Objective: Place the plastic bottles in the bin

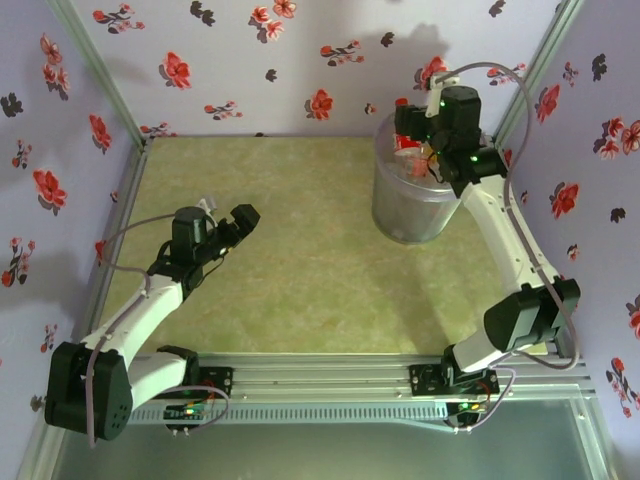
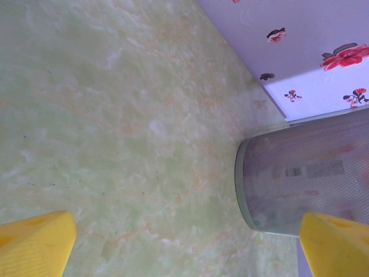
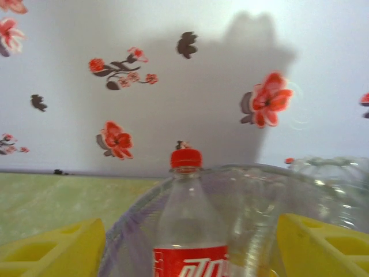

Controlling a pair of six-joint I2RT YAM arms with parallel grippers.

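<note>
— Where do we find the bin?

— We see the bin (image 1: 405, 212) standing upright at the far right of the green surface (image 1: 300, 290), near the corner of the flowered wall (image 1: 250, 60).

— And what does it hold?

— From above we make out red and clear pieces (image 1: 410, 146) under its rim, partly hidden by the arm. They look like bottles, but we cannot count them. Through the bin's cloudy side, seen from the left wrist, we get only blurred shapes and a faint red patch.

— What about the right claw?

— The right claw (image 3: 190, 222) hangs over the bin's mouth, released. Its yellow fingers (image 3: 55, 248) stand apart, and a clear bottle (image 3: 187, 199) with a red cap and red label is upright between them. We see a gap on each side of it, and the bin's round rim curves behind it. To its right sits a second clear, ribbed shape (image 3: 331, 173), which we cannot name with certainty.

— And the left claw?

— The left claw (image 1: 232, 226) hovers over bare surface, well apart from the bin, spread wide and holding nothing.
</note>
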